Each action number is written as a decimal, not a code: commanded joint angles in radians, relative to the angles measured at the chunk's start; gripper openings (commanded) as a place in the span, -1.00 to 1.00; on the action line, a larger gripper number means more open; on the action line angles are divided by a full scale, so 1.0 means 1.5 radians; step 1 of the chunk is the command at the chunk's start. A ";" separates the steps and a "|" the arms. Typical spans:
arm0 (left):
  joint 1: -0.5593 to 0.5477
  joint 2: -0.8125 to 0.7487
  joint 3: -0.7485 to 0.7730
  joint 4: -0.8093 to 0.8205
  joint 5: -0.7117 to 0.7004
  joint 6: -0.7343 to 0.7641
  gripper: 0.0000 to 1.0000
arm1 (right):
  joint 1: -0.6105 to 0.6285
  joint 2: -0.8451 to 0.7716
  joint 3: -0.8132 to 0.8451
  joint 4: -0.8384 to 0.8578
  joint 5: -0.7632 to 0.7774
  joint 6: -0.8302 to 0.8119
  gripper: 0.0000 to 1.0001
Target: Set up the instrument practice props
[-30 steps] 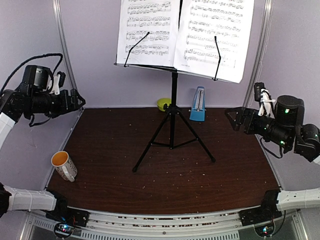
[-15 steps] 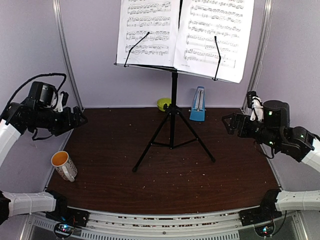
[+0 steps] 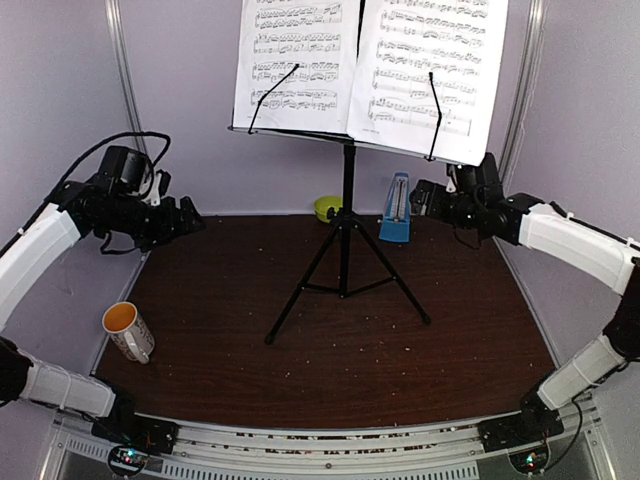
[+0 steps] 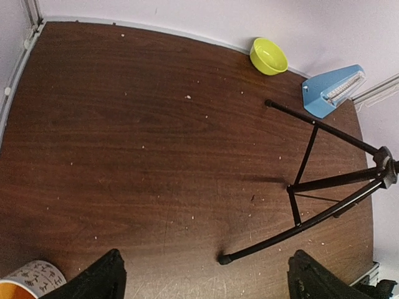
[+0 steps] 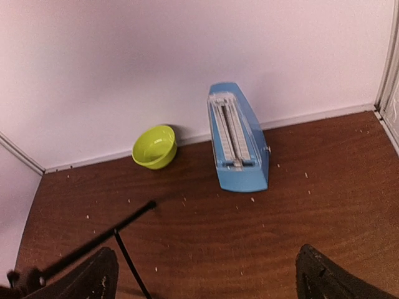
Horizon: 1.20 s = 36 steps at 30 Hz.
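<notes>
Across the middle of the dark wooden table point(image 3: 250, 370) the black tripod music stand point(image 3: 349, 180) stands upright. Its legs are spread wide for a steady footing and its desk is raised high. Two sheet-music pages, the left page point(image 3: 295, 60) and the right page point(image 3: 430, 70), rest side by side on that desk. Each is pinned by a thin black retaining wire so it faces forward, and the right page hangs lower and overhangs the desk's edge.

Above the table's left rear the left gripper point(image 3: 188, 213) hovers with jaws wide, carrying nothing. The right gripper point(image 3: 420, 196), equally wide and empty, points at the blue metronome point(image 3: 397, 210) from just beside it. No contact shows.

The white mug point(image 3: 128, 330) sits near the front left edge, well apart from everything else. The metronome stands against the back wall, right of the stand's pole, and seems the only prop not yet dealt with. Room around it is tight, with the wall behind, the stand's rear foot and the lime-green bowl point(image 3: 326, 208) to its left, and the drooping right page overhead.
</notes>
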 commanded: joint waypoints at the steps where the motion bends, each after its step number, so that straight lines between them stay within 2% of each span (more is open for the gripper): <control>1: -0.002 0.056 0.074 0.057 0.008 0.048 0.87 | -0.006 0.098 0.116 0.039 0.026 -0.018 1.00; 4: -0.001 0.098 0.110 0.057 0.014 0.057 0.87 | -0.008 0.171 0.192 0.028 0.052 -0.017 1.00; 11: -0.001 0.156 0.180 0.045 0.007 0.069 0.87 | -0.017 0.395 0.489 -0.103 0.137 -0.019 1.00; 16: 0.007 0.189 0.225 0.012 -0.007 0.084 0.87 | -0.030 0.492 0.632 -0.166 0.169 -0.027 1.00; 23: 0.024 0.203 0.237 0.005 -0.014 0.098 0.88 | -0.056 0.539 0.654 -0.147 0.171 -0.025 1.00; 29: 0.035 0.207 0.244 -0.012 -0.021 0.111 0.88 | -0.071 0.624 0.748 -0.146 0.132 -0.033 1.00; 33: 0.046 0.207 0.248 -0.018 -0.017 0.117 0.89 | -0.075 0.658 0.788 -0.140 0.141 -0.033 1.00; 36: 0.053 0.210 0.251 -0.020 -0.014 0.122 0.89 | -0.081 0.672 0.787 -0.125 0.155 -0.030 0.93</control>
